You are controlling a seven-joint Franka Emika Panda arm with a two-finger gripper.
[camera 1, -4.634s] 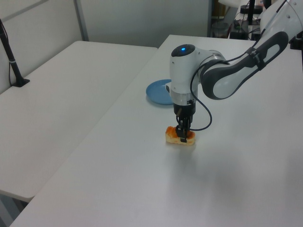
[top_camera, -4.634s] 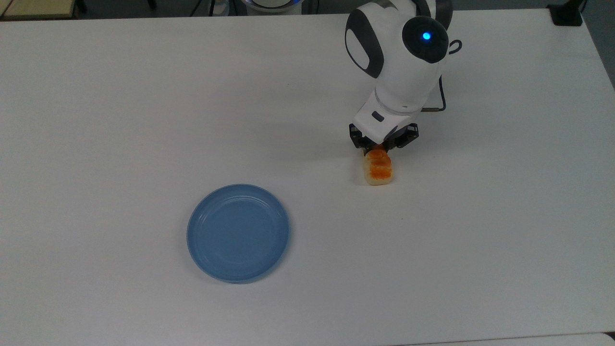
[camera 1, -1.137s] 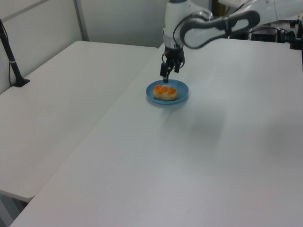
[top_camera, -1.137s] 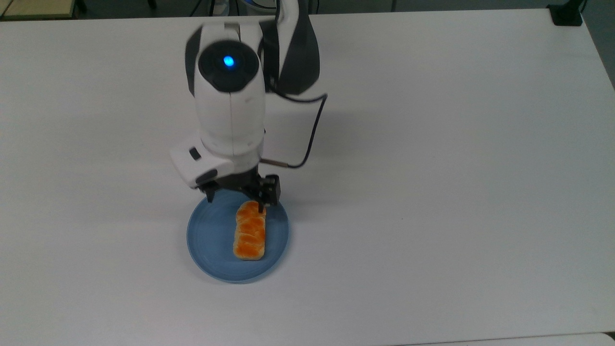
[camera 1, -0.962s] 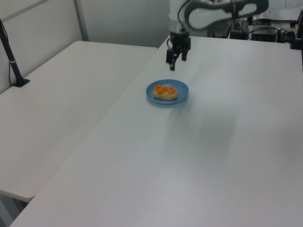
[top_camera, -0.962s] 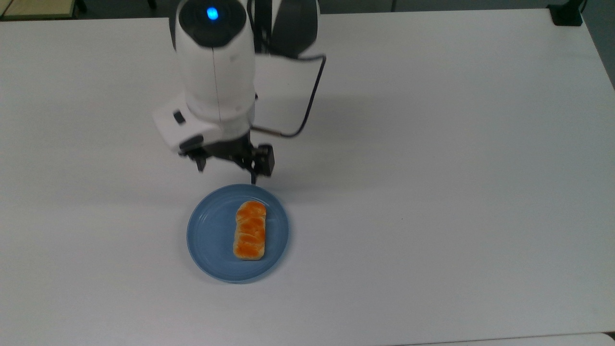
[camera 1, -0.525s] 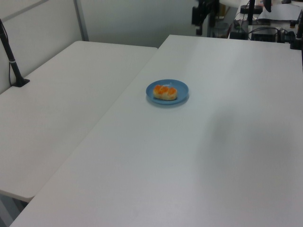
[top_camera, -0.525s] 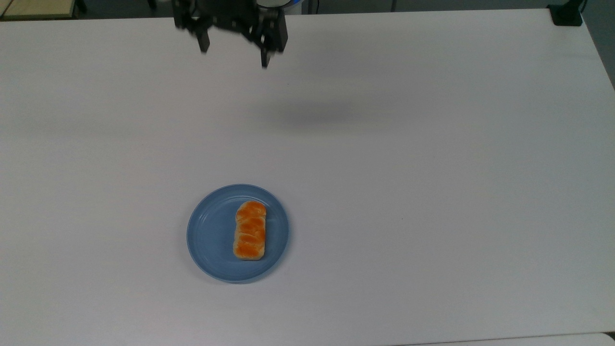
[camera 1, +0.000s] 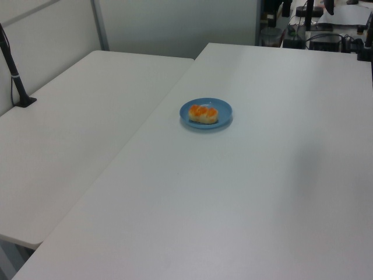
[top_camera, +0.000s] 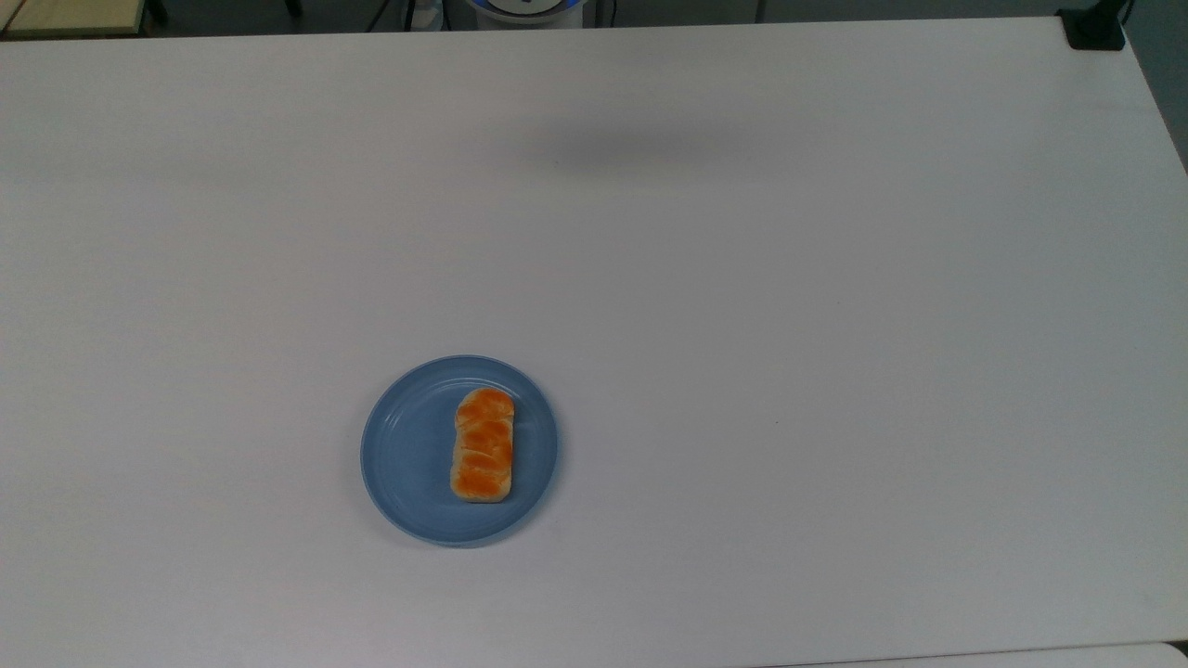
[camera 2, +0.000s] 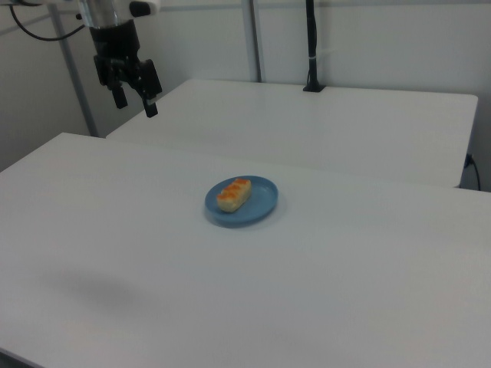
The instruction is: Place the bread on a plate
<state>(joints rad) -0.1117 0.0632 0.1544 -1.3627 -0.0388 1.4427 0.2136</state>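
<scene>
The bread (top_camera: 484,456), a small loaf with an orange-brown braided top, lies lengthwise on the round blue plate (top_camera: 399,445), slightly toward the top view's right of the plate's centre. In the left view the bread (camera 1: 203,113) rests on the plate (camera 1: 226,111) near the seam between two tables. In the right view the bread (camera 2: 233,194) and the plate (camera 2: 262,204) sit mid-table. My gripper (camera 2: 136,103) hangs high at the right view's upper left, far from the plate, open and holding nothing.
A white table (top_camera: 835,371) carries the plate, and a second white table (camera 1: 76,128) adjoins it. A black clamped pole (camera 1: 14,76) stands on that second table, also seen as the pole (camera 2: 311,46). A black block (top_camera: 1095,28) sits at the top view's upper right corner.
My arm has pulled up and back from the plate and left the top view, but its fingertips still show at the top edge of the left view. The bread stays on the plate where it was let go.
</scene>
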